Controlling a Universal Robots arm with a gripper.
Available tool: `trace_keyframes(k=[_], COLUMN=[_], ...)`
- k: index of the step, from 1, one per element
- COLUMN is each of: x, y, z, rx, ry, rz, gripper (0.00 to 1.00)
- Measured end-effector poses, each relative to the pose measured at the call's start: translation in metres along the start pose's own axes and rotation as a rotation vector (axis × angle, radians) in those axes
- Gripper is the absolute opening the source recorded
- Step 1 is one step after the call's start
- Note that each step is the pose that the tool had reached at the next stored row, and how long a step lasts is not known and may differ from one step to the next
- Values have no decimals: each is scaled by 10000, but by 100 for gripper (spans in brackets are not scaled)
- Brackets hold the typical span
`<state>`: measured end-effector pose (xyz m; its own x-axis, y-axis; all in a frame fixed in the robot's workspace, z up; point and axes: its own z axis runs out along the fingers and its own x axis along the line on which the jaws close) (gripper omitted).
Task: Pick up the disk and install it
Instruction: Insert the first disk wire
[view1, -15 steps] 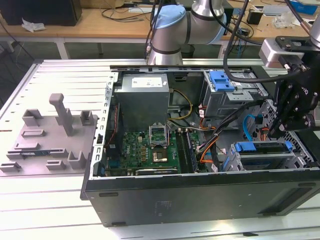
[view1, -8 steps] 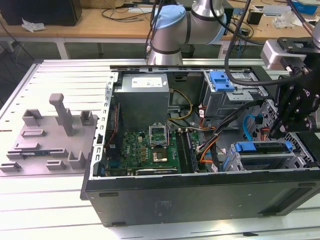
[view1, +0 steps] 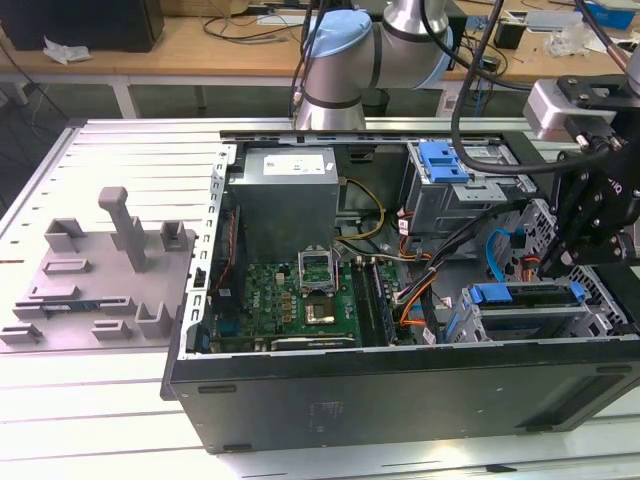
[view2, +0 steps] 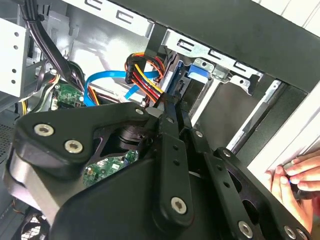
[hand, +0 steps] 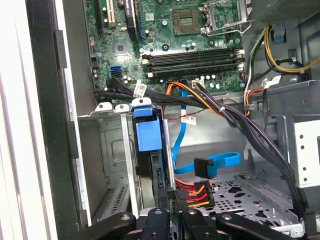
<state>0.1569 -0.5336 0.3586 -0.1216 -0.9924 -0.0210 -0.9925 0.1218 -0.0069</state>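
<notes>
The disk (view1: 525, 298), silver-grey with a blue bracket, lies in the drive bay at the lower corner of the open computer case on the exterior view's right. In the first wrist view I see it edge-on in the metal cage, its blue tab (hand: 148, 134) toward the motherboard. My gripper (view1: 566, 268) sits at the disk's outer end. In both wrist views the black fingers (hand: 156, 220) stand close together along the thin disk edge (view2: 196, 71), and they look shut on it.
The case also holds a grey power supply (view1: 285, 185), a green motherboard (view1: 300, 300) and a light-blue latch on a metal cage (view1: 445, 160). Orange, black and blue cables (hand: 215, 162) run beside the bay. A grey fixture plate (view1: 100, 270) lies outside the case. A person's hand (view2: 300, 175) rests by the case wall.
</notes>
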Motion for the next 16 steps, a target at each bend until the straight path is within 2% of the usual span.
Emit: trace_keyframes(k=[2, 6, 12, 16], x=[0, -3, 27, 45], y=[-5, -30, -36, -37], z=[1, 4, 10, 16], rx=[-36, -52, -53, -58], ry=[2, 1, -3, -46], rz=[-250, -527, -574, -573], gripper=[16, 16, 16, 16])
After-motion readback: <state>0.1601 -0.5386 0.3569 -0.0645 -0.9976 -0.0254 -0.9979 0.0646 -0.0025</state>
